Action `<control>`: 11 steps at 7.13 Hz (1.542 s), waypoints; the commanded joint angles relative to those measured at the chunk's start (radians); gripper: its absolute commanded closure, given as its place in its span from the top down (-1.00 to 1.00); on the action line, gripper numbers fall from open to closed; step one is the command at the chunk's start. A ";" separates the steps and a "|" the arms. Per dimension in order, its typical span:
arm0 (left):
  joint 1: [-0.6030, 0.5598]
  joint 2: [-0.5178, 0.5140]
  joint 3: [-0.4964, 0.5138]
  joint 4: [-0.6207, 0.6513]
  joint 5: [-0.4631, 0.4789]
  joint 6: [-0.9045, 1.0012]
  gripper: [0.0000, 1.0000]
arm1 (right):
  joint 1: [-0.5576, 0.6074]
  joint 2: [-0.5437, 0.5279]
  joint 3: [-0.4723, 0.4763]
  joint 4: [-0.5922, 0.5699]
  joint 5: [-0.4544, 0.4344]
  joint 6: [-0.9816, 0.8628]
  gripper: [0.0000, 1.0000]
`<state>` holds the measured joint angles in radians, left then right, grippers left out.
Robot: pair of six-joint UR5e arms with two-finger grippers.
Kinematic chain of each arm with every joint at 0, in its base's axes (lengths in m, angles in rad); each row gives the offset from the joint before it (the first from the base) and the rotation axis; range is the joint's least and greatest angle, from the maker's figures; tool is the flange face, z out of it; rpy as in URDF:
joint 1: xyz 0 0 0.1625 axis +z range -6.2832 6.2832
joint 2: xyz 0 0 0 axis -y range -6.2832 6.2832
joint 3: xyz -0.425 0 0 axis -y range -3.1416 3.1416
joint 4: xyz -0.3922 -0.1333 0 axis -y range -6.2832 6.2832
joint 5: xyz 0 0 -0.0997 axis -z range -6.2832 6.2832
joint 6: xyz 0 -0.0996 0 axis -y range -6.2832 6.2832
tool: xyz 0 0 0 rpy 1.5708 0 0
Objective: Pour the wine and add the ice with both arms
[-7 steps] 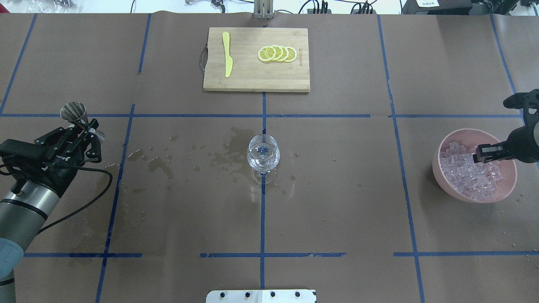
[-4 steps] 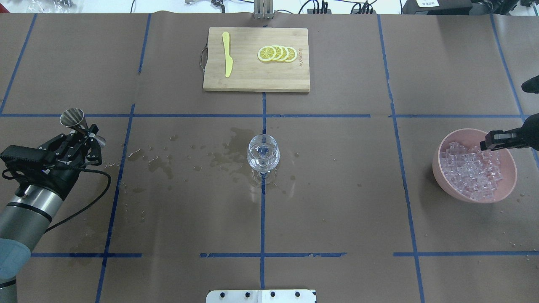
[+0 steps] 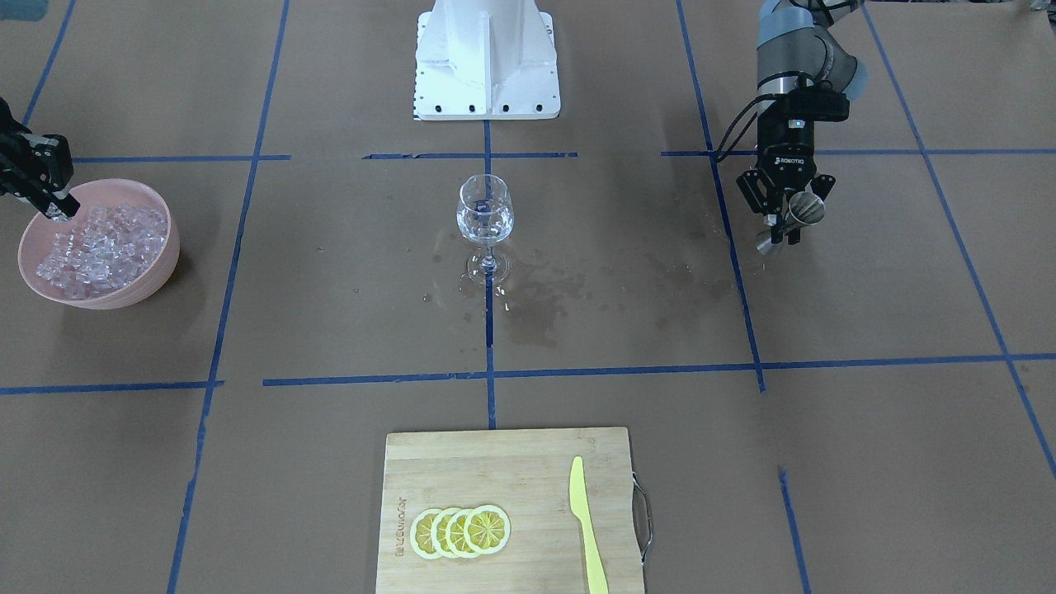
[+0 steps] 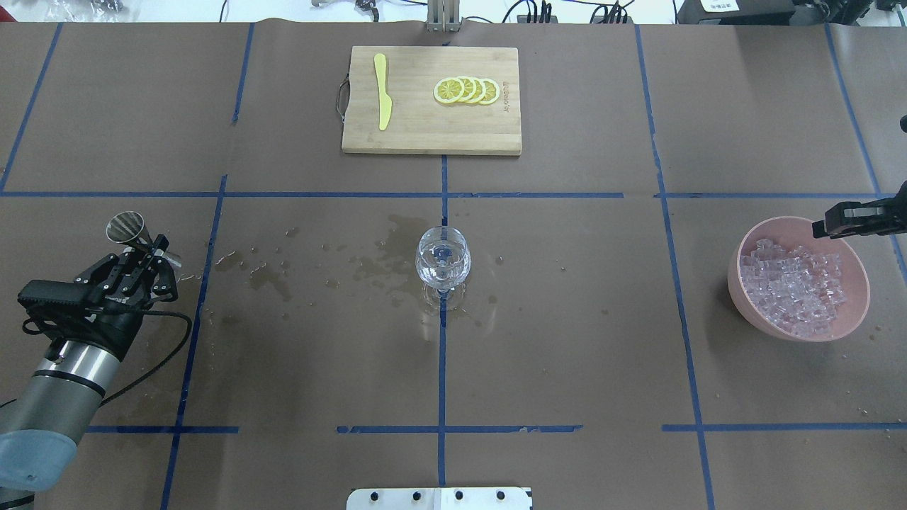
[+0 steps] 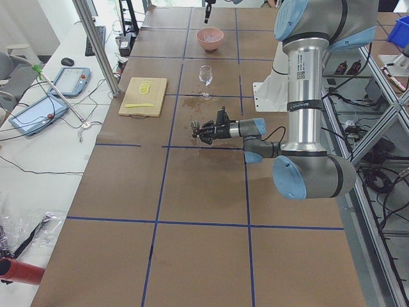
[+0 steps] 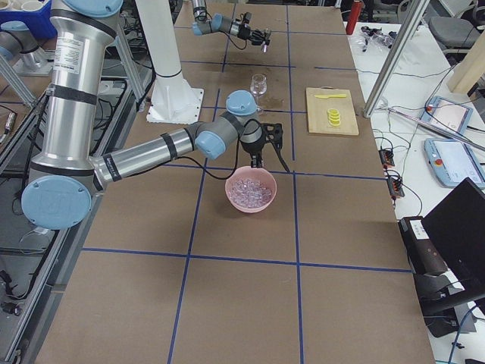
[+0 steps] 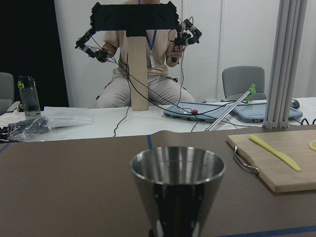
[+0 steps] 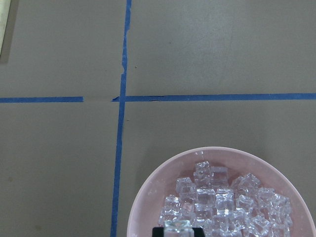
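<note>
A wine glass [image 4: 443, 258] stands at the table's centre with a little clear wine in it; it also shows in the front view [image 3: 484, 210]. My left gripper [image 4: 145, 256] is shut on a steel jigger [image 4: 126, 228], held tilted above the table at the left; the jigger shows at the bottom middle of the left wrist view [image 7: 177, 182]. My right gripper [image 4: 822, 228] hangs over the far rim of the pink bowl [image 4: 740, 287], which holds a heap of ice [image 4: 793, 290]. It is shut on one ice cube [image 8: 177, 227], and the cube also shows at the fingertips in the front view [image 3: 58, 213].
A bamboo cutting board [image 4: 425, 134] at the far middle carries lemon slices [image 4: 468, 91] and a yellow knife [image 4: 382, 92]. Wet patches [image 4: 269, 276] spread between the jigger and the glass. The white robot base [image 3: 487, 66] is at the near edge.
My right gripper has lifted out of the ice heap to the bowl's far rim. My left arm has drawn back toward the robot with the jigger.
</note>
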<state>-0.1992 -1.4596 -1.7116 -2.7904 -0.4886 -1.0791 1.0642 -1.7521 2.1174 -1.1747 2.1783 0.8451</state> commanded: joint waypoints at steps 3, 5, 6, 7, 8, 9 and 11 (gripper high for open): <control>0.093 -0.002 0.064 0.002 0.103 -0.079 -1.00 | 0.023 0.040 0.042 0.007 0.054 0.009 -1.00; 0.109 -0.005 0.099 0.000 0.142 -0.108 -1.00 | 0.036 0.063 0.041 0.053 0.054 0.028 -1.00; 0.115 -0.008 0.105 0.002 0.154 -0.110 -1.00 | 0.039 0.072 0.041 0.075 0.052 0.040 -1.00; 0.116 -0.018 0.109 0.002 0.156 -0.110 -0.94 | 0.045 0.086 0.041 0.081 0.052 0.054 -1.00; 0.122 -0.033 0.121 0.003 0.157 -0.110 -0.81 | 0.045 0.089 0.041 0.084 0.052 0.055 -1.00; 0.125 -0.045 0.135 0.003 0.159 -0.110 -0.71 | 0.045 0.094 0.041 0.086 0.052 0.060 -1.00; 0.127 -0.053 0.150 0.002 0.160 -0.110 -0.57 | 0.045 0.114 0.041 0.084 0.052 0.080 -1.00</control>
<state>-0.0732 -1.5078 -1.5695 -2.7883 -0.3291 -1.1888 1.1089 -1.6527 2.1583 -1.0907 2.2304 0.9086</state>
